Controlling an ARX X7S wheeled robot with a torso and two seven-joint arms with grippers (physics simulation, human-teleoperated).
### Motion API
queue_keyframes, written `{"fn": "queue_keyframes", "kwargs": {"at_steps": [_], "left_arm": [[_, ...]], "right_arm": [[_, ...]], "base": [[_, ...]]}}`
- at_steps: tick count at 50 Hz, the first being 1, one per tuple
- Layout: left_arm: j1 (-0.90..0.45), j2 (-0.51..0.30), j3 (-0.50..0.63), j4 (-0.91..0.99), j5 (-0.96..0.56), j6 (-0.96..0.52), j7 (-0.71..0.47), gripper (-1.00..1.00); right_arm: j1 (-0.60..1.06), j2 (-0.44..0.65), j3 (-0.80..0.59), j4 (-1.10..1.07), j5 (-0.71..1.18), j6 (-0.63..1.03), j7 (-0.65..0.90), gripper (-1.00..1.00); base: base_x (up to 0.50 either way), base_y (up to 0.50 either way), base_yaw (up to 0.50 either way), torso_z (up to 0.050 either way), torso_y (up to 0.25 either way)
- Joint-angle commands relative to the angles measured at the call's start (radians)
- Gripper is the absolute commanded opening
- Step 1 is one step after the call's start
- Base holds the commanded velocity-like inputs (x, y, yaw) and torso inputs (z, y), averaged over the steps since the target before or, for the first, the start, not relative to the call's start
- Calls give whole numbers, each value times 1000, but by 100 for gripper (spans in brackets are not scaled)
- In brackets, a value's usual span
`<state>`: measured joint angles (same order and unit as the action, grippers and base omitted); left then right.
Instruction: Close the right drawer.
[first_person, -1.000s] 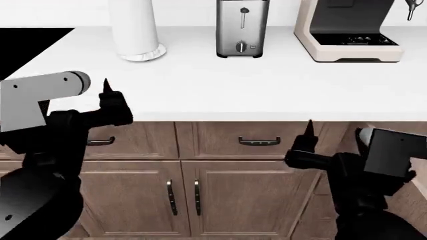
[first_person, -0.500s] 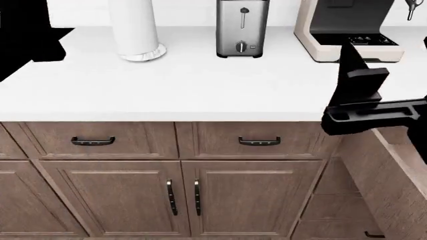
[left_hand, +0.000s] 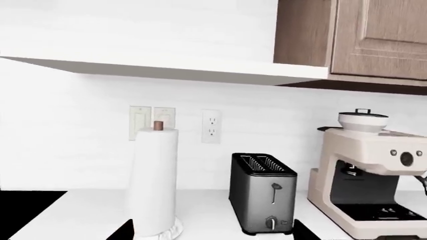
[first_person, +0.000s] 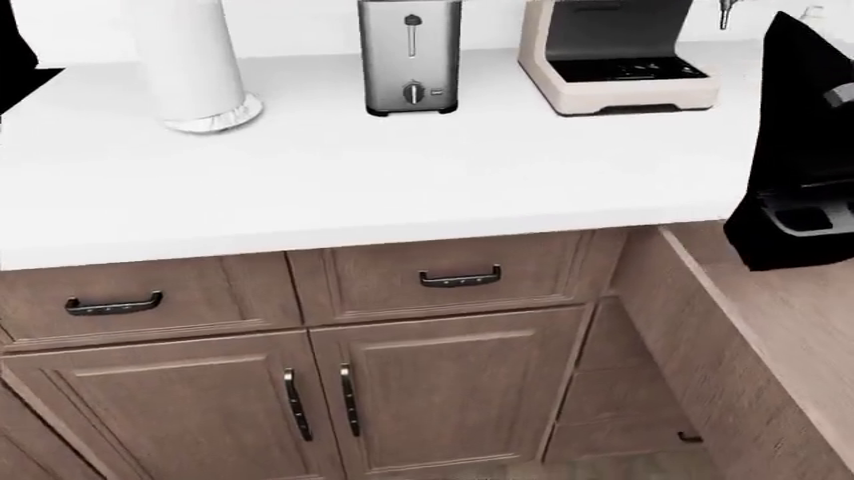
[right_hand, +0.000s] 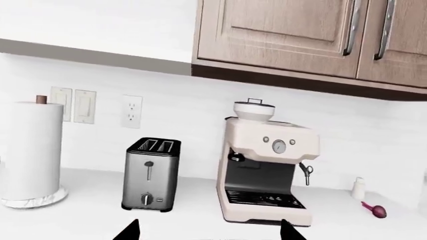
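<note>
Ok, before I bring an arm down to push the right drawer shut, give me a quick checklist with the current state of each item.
1. Right drawer open and in view: ok, pulled far out at the head view's right edge.
2. Drawer front and handle in view: not ok, cut off by the frame.
3. Right arm placed to push: not ok, raised above the counter.
4. Right gripper empty: ok, tips apart, nothing between.
5. Left gripper empty: ok, tips apart.
6. Drawer contents clear: cannot tell, arm covers part of it.
</note>
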<state>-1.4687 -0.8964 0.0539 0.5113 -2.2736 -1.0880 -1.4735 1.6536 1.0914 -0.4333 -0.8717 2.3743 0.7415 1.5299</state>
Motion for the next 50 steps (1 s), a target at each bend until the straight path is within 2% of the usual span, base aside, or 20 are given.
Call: {"fn": "queue_keyframes", "kwargs": {"at_steps": [1,50], "left_arm": [[-12,-18,14,8,-7,21,8,100],[-19,-60,50,21,12,77,55,100]], "right_arm": [[75,36,-43,5,26,-20,-10,100],[96,68,-89,-8,7,-49,-50,100]], "base": [[0,0,-500,0,0],[0,0,-500,0,0]]}}
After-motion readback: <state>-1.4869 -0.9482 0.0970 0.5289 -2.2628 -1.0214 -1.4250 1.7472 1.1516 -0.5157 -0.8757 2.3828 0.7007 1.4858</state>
